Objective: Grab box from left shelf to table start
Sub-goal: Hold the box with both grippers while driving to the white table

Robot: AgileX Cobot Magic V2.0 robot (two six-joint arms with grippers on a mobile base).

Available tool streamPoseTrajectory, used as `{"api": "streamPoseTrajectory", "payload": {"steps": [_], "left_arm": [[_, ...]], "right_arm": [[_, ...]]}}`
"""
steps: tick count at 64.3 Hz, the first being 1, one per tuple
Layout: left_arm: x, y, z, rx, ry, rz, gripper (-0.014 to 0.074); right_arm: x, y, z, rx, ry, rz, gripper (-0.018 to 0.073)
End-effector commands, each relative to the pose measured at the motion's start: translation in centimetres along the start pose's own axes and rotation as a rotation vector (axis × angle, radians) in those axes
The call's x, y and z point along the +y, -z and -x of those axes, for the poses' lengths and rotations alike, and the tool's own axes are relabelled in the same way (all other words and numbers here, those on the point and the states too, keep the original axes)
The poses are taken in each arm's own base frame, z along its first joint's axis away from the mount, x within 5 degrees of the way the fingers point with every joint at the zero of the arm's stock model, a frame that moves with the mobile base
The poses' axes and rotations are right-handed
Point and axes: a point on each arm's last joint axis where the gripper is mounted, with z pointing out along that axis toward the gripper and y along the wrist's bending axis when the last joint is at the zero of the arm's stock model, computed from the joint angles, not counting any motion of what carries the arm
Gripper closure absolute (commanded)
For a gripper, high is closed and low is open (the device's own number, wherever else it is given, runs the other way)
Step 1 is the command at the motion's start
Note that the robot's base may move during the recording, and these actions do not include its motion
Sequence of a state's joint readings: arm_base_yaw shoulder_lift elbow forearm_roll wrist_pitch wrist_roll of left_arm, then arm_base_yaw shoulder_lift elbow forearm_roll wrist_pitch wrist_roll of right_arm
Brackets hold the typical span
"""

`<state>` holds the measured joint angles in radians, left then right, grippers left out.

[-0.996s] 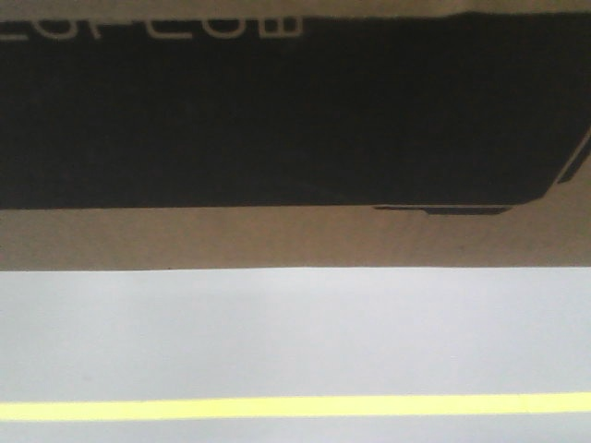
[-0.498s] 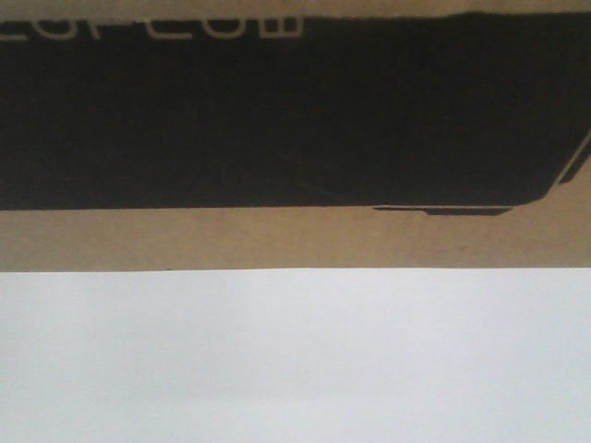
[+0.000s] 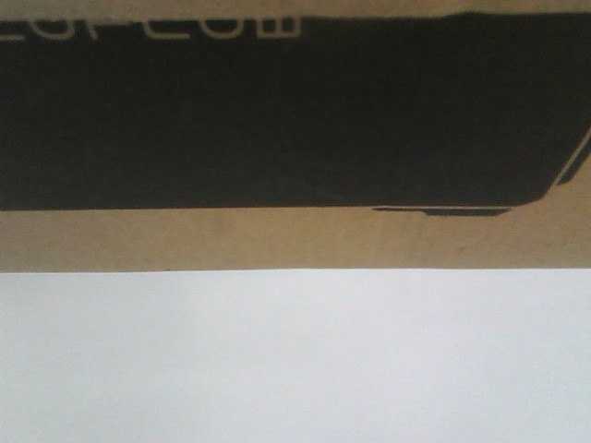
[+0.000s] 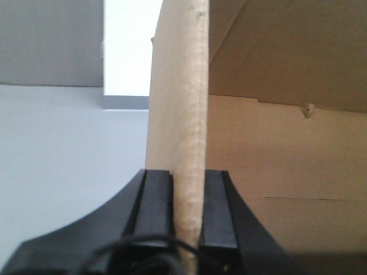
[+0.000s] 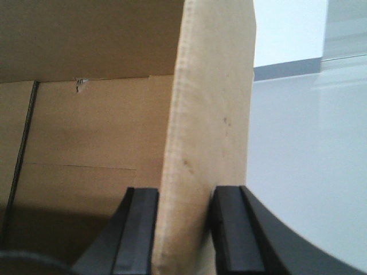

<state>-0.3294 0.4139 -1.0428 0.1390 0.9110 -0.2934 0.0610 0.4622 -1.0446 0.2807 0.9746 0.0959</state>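
The box (image 3: 295, 242) fills the upper half of the front view. Its black panel (image 3: 277, 120) spans nearly the whole width, and pale lettering (image 3: 231, 26) is cut off by the top edge. A brown strip of bare cardboard runs below the panel. Under its lower edge lies the white surface (image 3: 295, 360), plain and smooth. Whether the box rests on it or hangs above it cannot be told.

In the left wrist view, an upright cardboard wall (image 4: 178, 86) stands edge-on, with the brown inside of the box to its right. The left claw (image 4: 187, 179) is clenched on this wall, with one black finger (image 4: 156, 200) pressed to each face.

The right wrist view mirrors this. The right claw (image 5: 184, 197) is clamped on the other wall (image 5: 212, 103), its fingers (image 5: 140, 229) flat against the cardboard and the inside of the box to the left. Outside each wall a pale grey expanse (image 5: 304, 172) shows.
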Motion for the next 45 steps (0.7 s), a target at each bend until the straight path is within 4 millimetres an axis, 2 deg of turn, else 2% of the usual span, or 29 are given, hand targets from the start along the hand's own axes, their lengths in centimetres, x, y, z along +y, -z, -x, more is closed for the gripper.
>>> {"api": "streamPoseTrajectory", "payload": {"steps": [1, 45], "left_arm": [[0.27, 1.44, 2.66, -0.240, -0.057, 0.044, 0.0699], [0.19, 0.81, 2.72, -0.219, -0.058, 0.046, 0.0699]], "right_arm": [[-0.81, 0.60, 2.18, -0.180, 0.114, -0.132, 0.0503], [-0.82, 0.56, 2.19, -0.179, 0.114, -0.133, 0.0503]]}}
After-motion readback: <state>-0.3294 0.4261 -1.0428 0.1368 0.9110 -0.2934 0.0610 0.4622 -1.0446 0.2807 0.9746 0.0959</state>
